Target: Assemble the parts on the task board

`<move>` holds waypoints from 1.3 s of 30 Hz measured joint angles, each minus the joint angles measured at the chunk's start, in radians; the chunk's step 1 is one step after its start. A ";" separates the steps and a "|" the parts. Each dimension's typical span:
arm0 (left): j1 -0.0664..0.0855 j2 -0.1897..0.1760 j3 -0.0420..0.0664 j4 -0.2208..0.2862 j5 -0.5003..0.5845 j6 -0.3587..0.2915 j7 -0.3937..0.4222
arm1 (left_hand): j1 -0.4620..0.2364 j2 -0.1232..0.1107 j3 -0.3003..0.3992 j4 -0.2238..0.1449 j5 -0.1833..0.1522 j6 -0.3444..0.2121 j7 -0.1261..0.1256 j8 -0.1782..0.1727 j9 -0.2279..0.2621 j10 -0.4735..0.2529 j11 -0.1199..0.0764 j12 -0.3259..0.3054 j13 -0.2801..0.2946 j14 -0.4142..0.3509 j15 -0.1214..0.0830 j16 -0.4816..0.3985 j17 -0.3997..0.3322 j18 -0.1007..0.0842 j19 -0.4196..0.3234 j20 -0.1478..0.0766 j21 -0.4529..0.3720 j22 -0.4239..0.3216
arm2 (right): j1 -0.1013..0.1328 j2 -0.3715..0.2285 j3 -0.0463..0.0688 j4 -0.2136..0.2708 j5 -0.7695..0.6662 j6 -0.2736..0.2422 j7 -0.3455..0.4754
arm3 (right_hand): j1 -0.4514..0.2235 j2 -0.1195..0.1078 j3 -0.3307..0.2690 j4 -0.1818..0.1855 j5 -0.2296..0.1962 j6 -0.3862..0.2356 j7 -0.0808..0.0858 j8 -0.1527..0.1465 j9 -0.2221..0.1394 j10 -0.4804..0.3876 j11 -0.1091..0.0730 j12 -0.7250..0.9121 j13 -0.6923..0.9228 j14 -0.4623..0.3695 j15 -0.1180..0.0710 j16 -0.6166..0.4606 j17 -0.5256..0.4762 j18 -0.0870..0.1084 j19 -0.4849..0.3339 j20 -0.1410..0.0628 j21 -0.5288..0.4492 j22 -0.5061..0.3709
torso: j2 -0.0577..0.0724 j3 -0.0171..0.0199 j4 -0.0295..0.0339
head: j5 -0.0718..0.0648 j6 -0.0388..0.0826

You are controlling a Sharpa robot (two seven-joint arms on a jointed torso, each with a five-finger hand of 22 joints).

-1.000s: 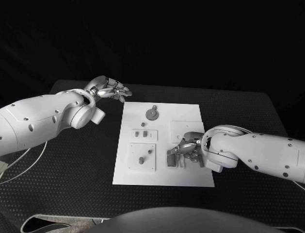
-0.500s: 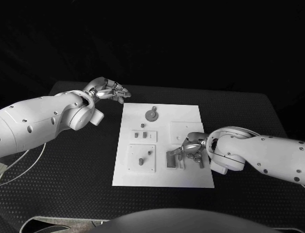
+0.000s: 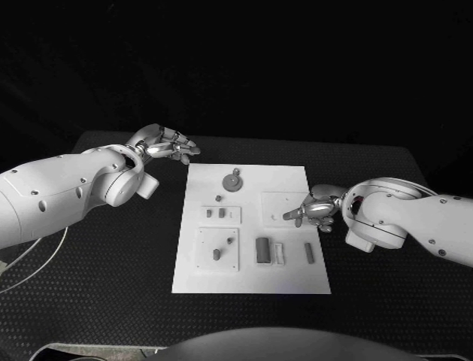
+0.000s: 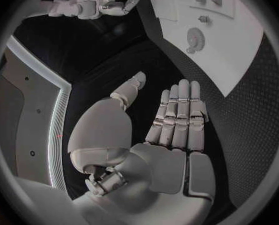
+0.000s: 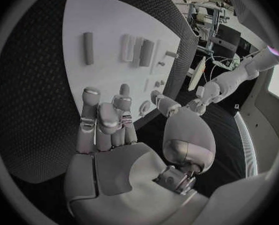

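The white task board [image 3: 290,274] lies in the middle of the table. Near its front right, a dark block [image 3: 262,250], a pale piece [image 3: 280,253] and a grey bar [image 3: 309,253] lie side by side. A round gear-like part [image 3: 233,179] sits at the far end. My right hand [image 3: 312,210] hovers at the board's right edge, just beyond those three pieces, holding nothing. In the right wrist view its fingers [image 5: 99,120] stand apart and empty, with the bar [image 5: 88,47] ahead. My left hand [image 3: 168,143] stays off the board's far left corner, fingers straight [image 4: 177,115], empty.
Small pegs stand in two raised plates [image 3: 221,214] [image 3: 219,250] on the board's left half. A bare raised plate [image 3: 277,207] lies under the right hand's fingertips. Black table [image 3: 117,256] surrounds the board on all sides.
My right hand has drawn back from the three pieces at the front right, moving farther up the board's right edge; they now lie uncovered in a row. The left hand has barely moved.
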 measured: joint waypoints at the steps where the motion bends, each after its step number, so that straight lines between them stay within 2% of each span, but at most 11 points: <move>1: 0.000 0.000 0.000 0.000 0.000 0.000 0.000 | 0.000 0.000 0.000 0.000 0.000 0.000 0.000 0.003 0.000 0.000 0.000 0.000 0.000 0.000 0.000 0.000 0.000 0.000 0.000 0.000 0.000 0.000 | 0.001 -0.004 0.000 -0.002 -0.008 0.011 -0.004 | 0.006 0.006 -0.003 -0.003 0.000 0.000 0.000 0.000 0.001 0.000 0.000 0.000 0.000 0.001 -0.001 0.000 0.000 0.000 0.001 -0.001 0.000 0.000 | 0.000 0.0001 -0.0001 | -0.001 0.000; 8: 0.000 -0.002 0.000 0.000 0.000 0.000 -0.002 | 0.000 0.000 -0.003 0.003 0.000 0.000 0.000 0.004 0.000 0.000 0.000 0.000 0.000 0.000 0.000 0.000 0.000 0.000 0.000 0.000 0.000 0.000 | 0.001 -0.033 -0.006 -0.005 -0.031 0.153 -0.041 | 0.015 0.045 -0.034 -0.034 0.000 0.002 -0.005 0.000 0.004 0.004 -0.003 0.005 0.004 0.003 0.000 0.005 0.003 0.000 0.003 0.000 0.006 0.000 | 0.000 0.0004 0.0006 | -0.006 -0.003; 11: 0.000 -0.002 0.000 0.000 0.000 0.000 -0.002 | 0.000 0.000 -0.003 0.003 0.000 0.000 0.000 0.004 0.000 0.000 0.000 0.000 0.000 0.000 0.000 0.000 0.001 0.000 0.000 0.000 0.000 0.000 | 0.001 -0.044 -0.011 -0.005 -0.045 0.199 -0.053 | 0.014 0.051 -0.039 -0.039 0.000 0.002 -0.005 0.000 0.004 0.004 -0.003 0.008 0.005 0.003 0.000 0.005 0.004 0.000 0.003 0.000 0.006 0.000 | 0.000 0.0004 0.0002 | -0.007 -0.004; 13: 0.000 -0.001 0.000 0.000 0.000 0.000 -0.002 | 0.000 0.000 -0.003 0.003 0.000 0.000 0.000 0.004 0.000 0.000 0.000 0.000 0.000 0.000 0.000 0.000 0.001 0.000 0.000 0.000 0.000 0.000 | 0.001 -0.049 -0.016 -0.005 -0.052 0.221 -0.060 | 0.012 0.064 -0.048 -0.048 0.000 0.002 -0.005 0.000 0.004 0.004 -0.003 0.008 0.005 0.003 0.000 0.005 0.004 0.000 0.003 0.000 0.006 0.000 | 0.000 0.0004 -0.0001 | -0.008 -0.005; 16: 0.000 -0.002 0.000 0.001 0.000 0.000 -0.003 | 0.000 0.000 -0.003 0.003 0.000 0.000 0.000 0.004 -0.001 0.000 0.000 0.000 0.000 0.000 0.000 -0.004 0.001 0.000 0.000 0.000 0.000 -0.001 | 0.001 -0.052 -0.024 -0.005 -0.066 0.250 -0.069 | 0.010 0.066 -0.051 -0.051 0.000 0.003 -0.007 0.000 0.004 0.004 -0.003 0.008 0.006 0.005 0.002 0.005 0.005 0.000 0.003 0.001 0.006 0.000 | 0.000 0.0003 -0.0007 | -0.009 -0.005; 23: 0.000 0.000 0.000 0.001 0.000 0.000 -0.003 | 0.000 0.000 -0.001 0.005 0.000 0.000 0.000 0.004 -0.001 0.000 0.000 0.000 0.000 0.000 0.000 -0.005 0.002 0.000 0.000 0.000 0.000 -0.001 | -0.003 -0.036 -0.031 -0.015 -0.099 0.270 -0.079 | 0.008 0.069 -0.052 -0.052 0.000 0.003 -0.007 0.000 0.004 0.003 -0.004 0.008 0.006 0.005 0.002 0.005 0.005 0.000 -0.001 0.004 0.006 0.000 | 0.000 0.0004 -0.0008 | -0.016 -0.005; 32: 0.000 0.000 0.000 0.000 -0.001 0.000 -0.003 | 0.000 0.000 -0.001 0.005 0.000 0.000 0.000 0.004 -0.001 0.000 0.000 0.000 0.000 0.000 0.000 -0.004 0.002 0.000 0.000 0.000 0.000 -0.001 | -0.037 0.003 -0.032 -0.038 -0.125 0.269 -0.082 | 0.003 0.073 -0.055 -0.055 0.000 0.004 -0.009 0.000 0.003 0.003 -0.003 0.008 0.006 0.005 0.002 0.005 0.004 0.000 -0.001 0.004 0.006 0.000 | 0.000 0.0004 0.0020 | -0.019 -0.003; 37: 0.000 0.000 0.000 0.000 -0.001 0.000 -0.003 | 0.000 0.000 -0.001 0.005 0.000 0.000 0.000 0.004 -0.001 0.000 0.000 0.000 0.000 0.000 0.000 -0.004 0.002 0.000 0.000 0.000 0.000 -0.001 | -0.049 0.022 -0.032 -0.050 -0.131 0.269 -0.082 | 0.003 0.073 -0.055 -0.055 0.000 0.007 -0.007 0.000 0.003 0.003 -0.003 0.008 0.006 0.005 0.003 0.005 0.004 0.000 -0.001 0.004 0.006 0.000 | 0.000 0.0004 0.0023 | -0.016 -0.005; 39: 0.000 -0.001 0.000 0.000 -0.001 0.000 -0.003 | 0.000 0.000 -0.001 0.005 0.000 0.000 0.000 0.004 -0.001 0.000 0.000 0.000 0.000 0.000 0.000 -0.004 0.002 0.000 0.000 0.000 0.000 -0.001 | -0.053 0.028 -0.032 -0.055 -0.134 0.270 -0.082 | 0.010 0.080 -0.059 -0.059 0.000 0.007 -0.007 0.000 0.003 0.003 -0.003 0.008 0.006 0.006 0.004 0.005 0.004 0.000 -0.001 0.004 0.006 0.000 | 0.000 0.0000 0.0023 | -0.015 -0.005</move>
